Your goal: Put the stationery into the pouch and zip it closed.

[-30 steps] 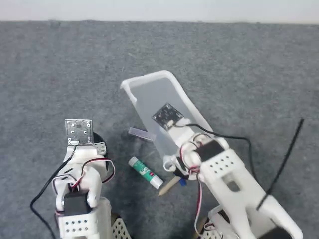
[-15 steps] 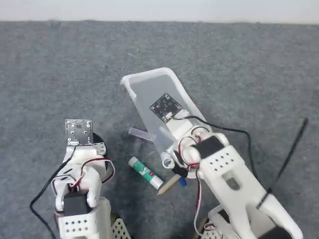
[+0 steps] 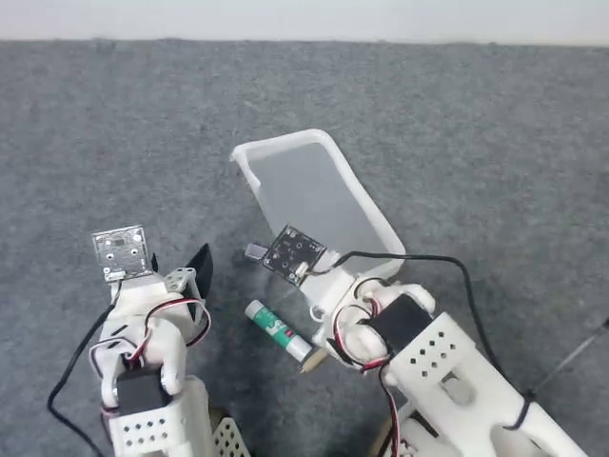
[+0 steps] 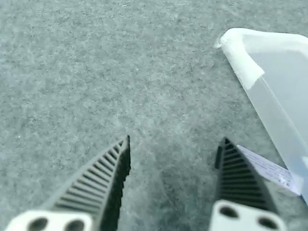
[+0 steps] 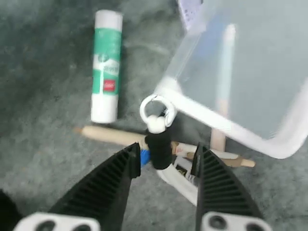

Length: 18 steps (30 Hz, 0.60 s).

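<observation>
Since right tool (image 5: 166,150) backed off pouch (image 5: 250,72), we straddle zipper pull (image 5: 157,124), half open, gripping nothing; left tool (image 4: 173,144) open, empty; glue stick (image 5: 107,67) beside right tool, unpacked, so zipping looks premature.

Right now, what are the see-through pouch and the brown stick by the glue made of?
The pouch looks like frosted, half-clear plastic with a white rim: the grey carpet shows dimly through it. The stick looks like bare, matt wood, pale tan and unpainted, probably a pencil.
</observation>
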Tool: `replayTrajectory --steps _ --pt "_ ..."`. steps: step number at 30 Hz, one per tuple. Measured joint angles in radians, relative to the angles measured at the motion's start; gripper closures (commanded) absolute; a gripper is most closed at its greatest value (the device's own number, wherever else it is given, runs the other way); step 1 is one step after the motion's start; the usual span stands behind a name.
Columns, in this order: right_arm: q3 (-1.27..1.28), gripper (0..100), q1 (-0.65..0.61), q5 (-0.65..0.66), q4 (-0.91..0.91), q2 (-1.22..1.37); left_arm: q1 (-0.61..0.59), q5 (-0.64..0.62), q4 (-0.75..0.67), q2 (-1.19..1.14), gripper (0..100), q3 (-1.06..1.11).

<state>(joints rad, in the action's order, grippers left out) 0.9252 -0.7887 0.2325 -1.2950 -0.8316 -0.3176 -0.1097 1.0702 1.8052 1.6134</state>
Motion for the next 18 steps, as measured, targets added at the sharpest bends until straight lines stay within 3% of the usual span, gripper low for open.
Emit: replayTrajectory --steps 18 --pt "0.245 82.6 -0.003 0.000 0.218 -0.002 0.000 -0.003 0.000 0.000 72 0.000"
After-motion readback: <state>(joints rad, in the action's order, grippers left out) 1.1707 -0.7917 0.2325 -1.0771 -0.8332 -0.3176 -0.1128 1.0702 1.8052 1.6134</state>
